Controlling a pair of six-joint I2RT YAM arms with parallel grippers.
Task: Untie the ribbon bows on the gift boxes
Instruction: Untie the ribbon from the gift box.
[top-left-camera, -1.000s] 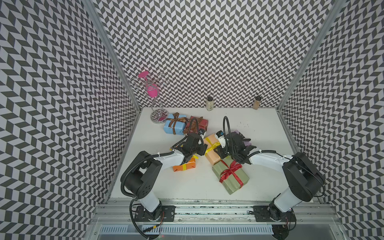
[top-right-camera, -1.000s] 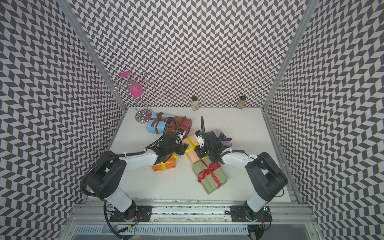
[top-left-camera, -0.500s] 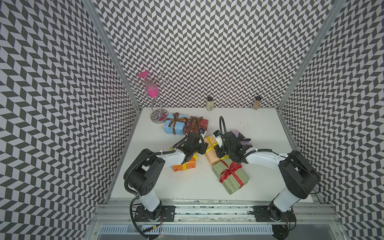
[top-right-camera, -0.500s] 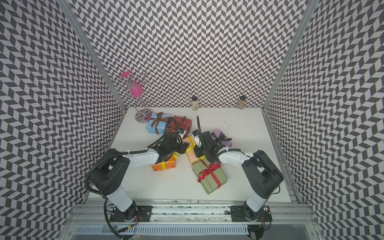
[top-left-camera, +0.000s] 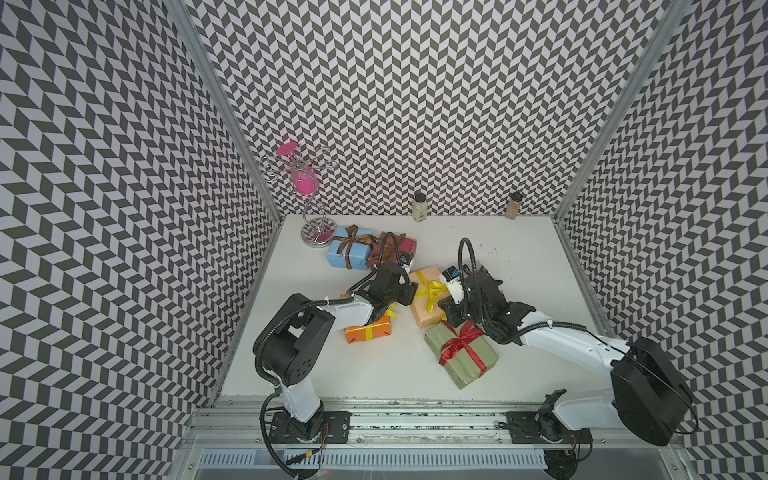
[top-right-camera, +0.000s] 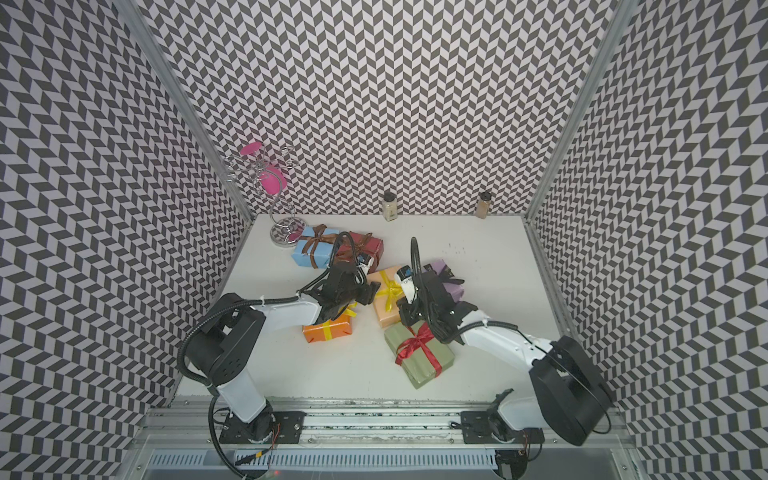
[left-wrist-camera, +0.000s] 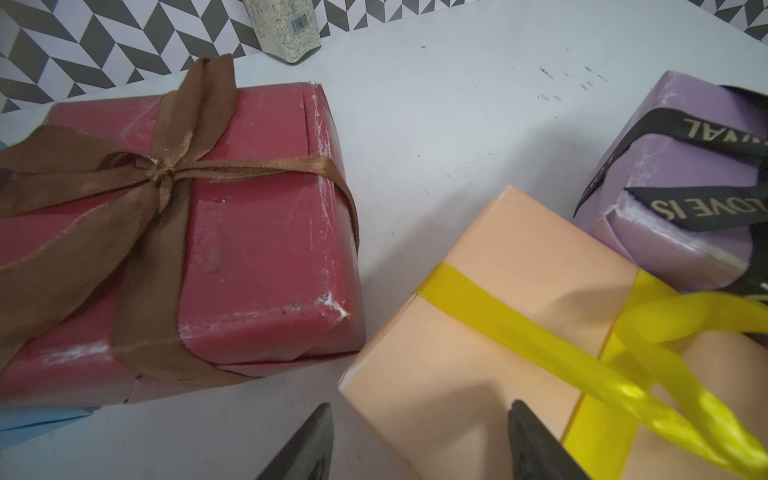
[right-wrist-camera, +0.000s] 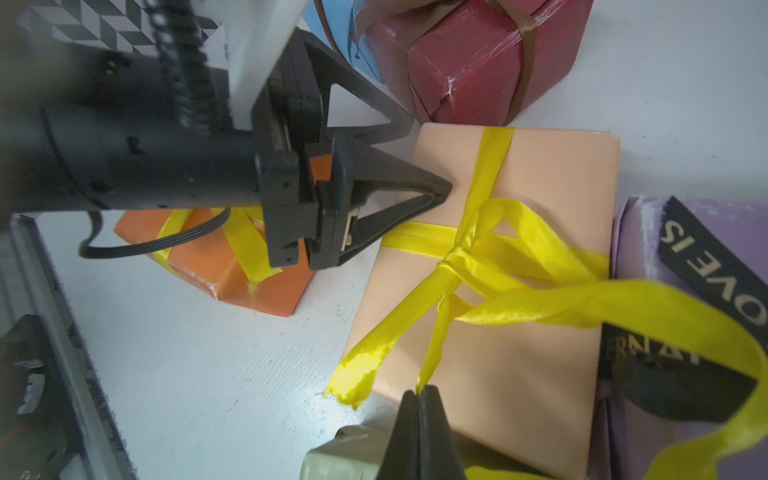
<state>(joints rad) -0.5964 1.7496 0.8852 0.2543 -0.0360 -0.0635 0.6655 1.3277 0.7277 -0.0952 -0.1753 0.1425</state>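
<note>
While the right tool (right-wrist-camera: 419, 399) is clenched on a thin tail of the yellow ribbon bow (right-wrist-camera: 457, 257), the bow's knot sits tied on top of the peach gift box (right-wrist-camera: 519, 374). This box lies on the table (right-wrist-camera: 208, 374) beside the lilac box (right-wrist-camera: 636, 249). The left tool (left-wrist-camera: 419, 409) is released, its jaws spread at the peach box's corner, near the dark red box (left-wrist-camera: 257, 232).

Three tall walls (top-left-camera: 415, 104) papered in a black-and-white chevron pattern enclose a white tabletop (top-left-camera: 523, 249) on its left, far and right sides. Silver metal posts (top-left-camera: 224, 108) stand at the far corners. A metal rail (top-left-camera: 415, 415) runs along the near edge. The light is bright and even.
</note>
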